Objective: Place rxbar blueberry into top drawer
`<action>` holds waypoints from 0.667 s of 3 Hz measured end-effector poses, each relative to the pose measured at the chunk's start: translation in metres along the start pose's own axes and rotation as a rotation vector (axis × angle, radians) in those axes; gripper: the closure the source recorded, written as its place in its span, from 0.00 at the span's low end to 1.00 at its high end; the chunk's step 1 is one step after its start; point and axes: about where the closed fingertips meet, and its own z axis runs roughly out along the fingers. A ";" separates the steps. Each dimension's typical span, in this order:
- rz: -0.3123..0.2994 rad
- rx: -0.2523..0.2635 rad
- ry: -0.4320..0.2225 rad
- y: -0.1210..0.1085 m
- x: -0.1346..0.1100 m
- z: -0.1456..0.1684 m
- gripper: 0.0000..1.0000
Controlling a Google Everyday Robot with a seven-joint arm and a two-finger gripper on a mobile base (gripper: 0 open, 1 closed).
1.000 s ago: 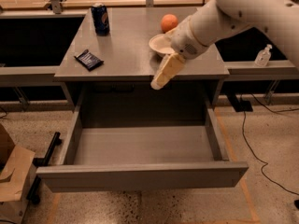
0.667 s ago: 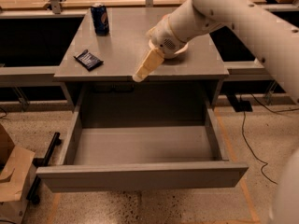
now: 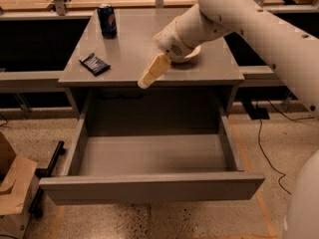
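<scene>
The rxbar blueberry (image 3: 94,63), a small flat dark navy wrapper with white print, lies on the left part of the grey table (image 3: 124,44). The top drawer (image 3: 152,158) is pulled wide open below the table and holds nothing that I can see. My gripper (image 3: 147,78) hangs over the table's front edge, about a third of the table's width to the right of the bar. It points down and to the left. It holds nothing.
An upright blue soda can (image 3: 106,20) stands at the table's back left. A white bowl (image 3: 192,56) sits behind my arm at the right. A cardboard box (image 3: 15,183) stands on the floor at the left. A cable (image 3: 261,138) runs along the floor at the right.
My arm has swung left across the table, bringing the gripper from the right front edge toward the middle. It now covers the orange fruit seen earlier. The bar and can have not moved.
</scene>
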 end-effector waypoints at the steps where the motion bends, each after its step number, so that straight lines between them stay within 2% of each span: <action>1: 0.006 0.018 -0.078 -0.015 -0.014 0.025 0.00; 2: 0.011 0.028 -0.180 -0.038 -0.038 0.057 0.00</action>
